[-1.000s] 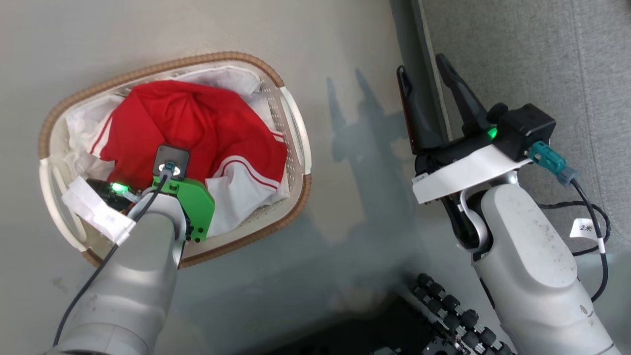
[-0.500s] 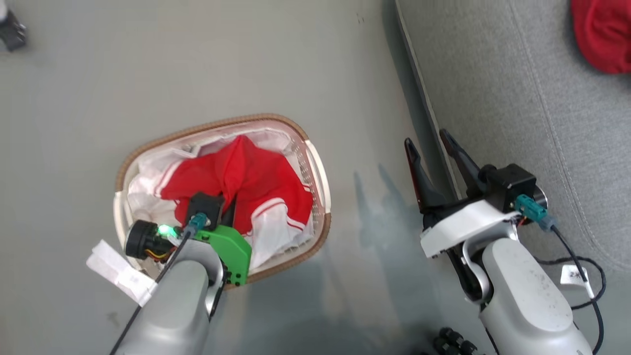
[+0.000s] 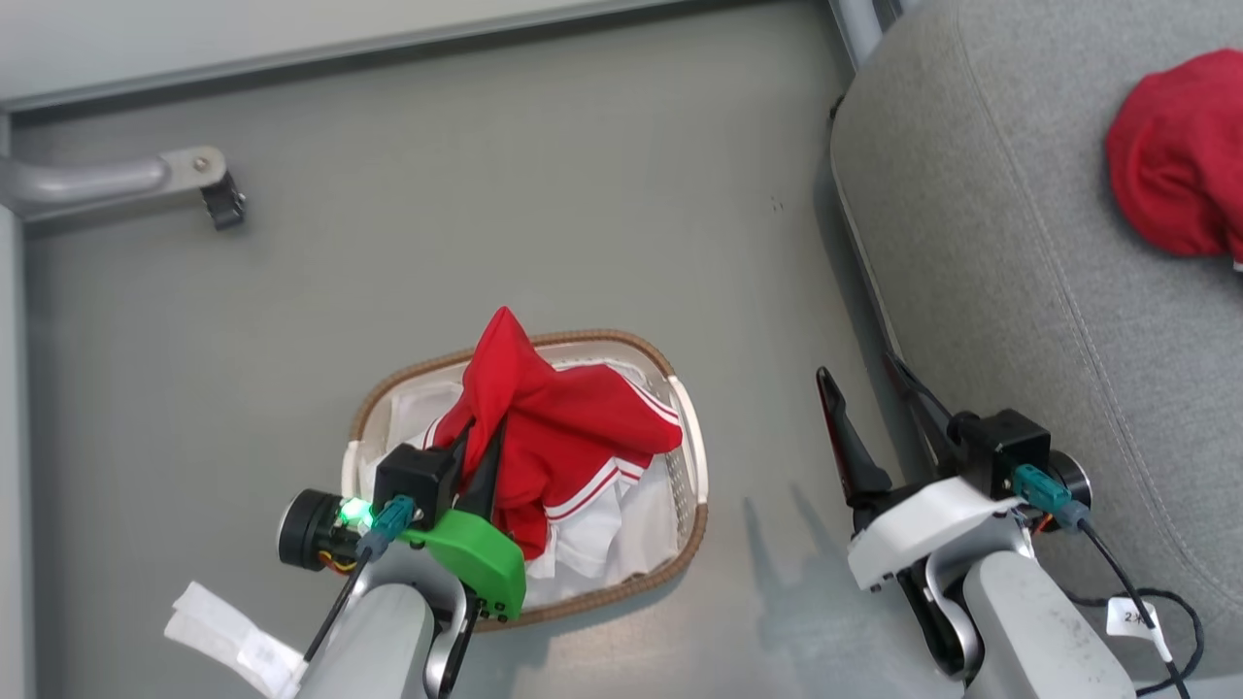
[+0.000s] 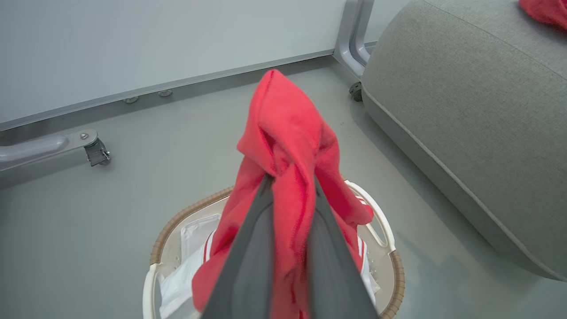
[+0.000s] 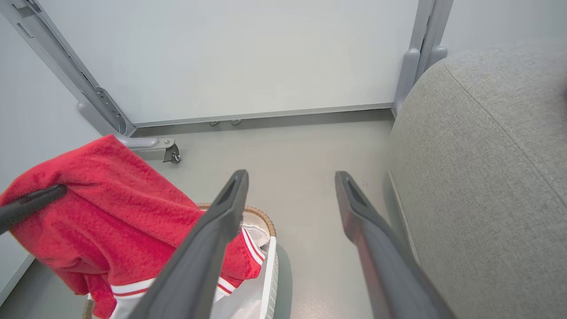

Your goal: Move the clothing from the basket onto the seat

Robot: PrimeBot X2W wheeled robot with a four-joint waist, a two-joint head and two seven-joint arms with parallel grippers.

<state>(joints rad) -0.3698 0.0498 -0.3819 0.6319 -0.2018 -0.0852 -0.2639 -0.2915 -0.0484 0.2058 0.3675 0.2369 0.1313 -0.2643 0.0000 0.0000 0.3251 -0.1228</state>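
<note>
Since a second ago the left gripper [image 3: 483, 437] has risen, hauling the red garment [image 3: 554, 427] partly out of the basket [image 3: 602, 336], hem still trailing inside; lifted high, I judge, to clear the rim before crossing to the seat [image 3: 971, 291]. Its jaws pinch a fold tight; the right gripper [image 3: 859, 369] hangs spread wide, empty, beside the seat.

A small white tag [image 3: 1132, 616] on the black cable [image 3: 1107, 557] beside the right arm carries a handwritten "2", then a mark too small to read. The white paper label [image 3: 229, 636] by the left arm shows only faint, illegible print.
</note>
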